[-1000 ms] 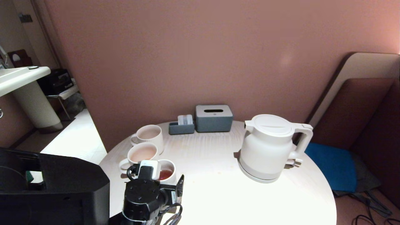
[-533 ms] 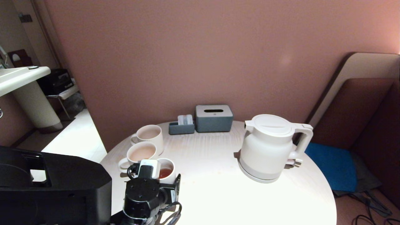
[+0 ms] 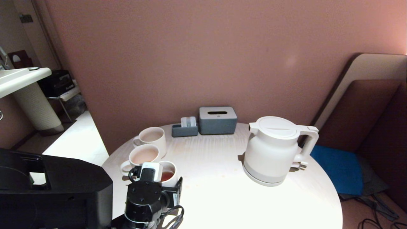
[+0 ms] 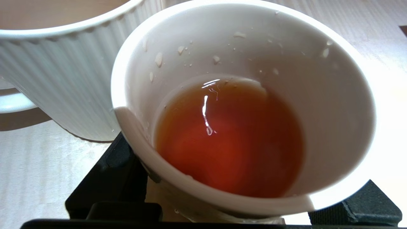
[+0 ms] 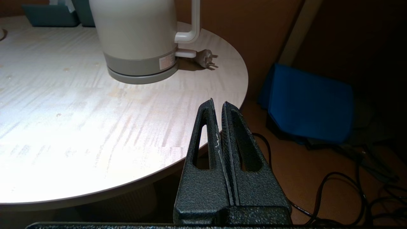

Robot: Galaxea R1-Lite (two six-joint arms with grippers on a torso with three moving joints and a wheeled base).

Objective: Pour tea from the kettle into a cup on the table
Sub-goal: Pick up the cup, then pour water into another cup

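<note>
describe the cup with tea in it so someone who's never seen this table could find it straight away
Start at the round table and go to its left edge, opposite the big white kettle, where three white vessels stand in a row. The cup is the nearest one, between the left gripper's fingers. Unlike the two ribbed, handled mugs behind it, it is smooth, handleless and holds reddish-brown tea.

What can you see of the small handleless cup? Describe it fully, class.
The cup is small, smooth, white and handleless, standing upright near the table's left edge, close beside a ribbed mug. It holds reddish-brown tea low down, with droplets on its inner wall. The left gripper's black fingers flank its sides.
</note>
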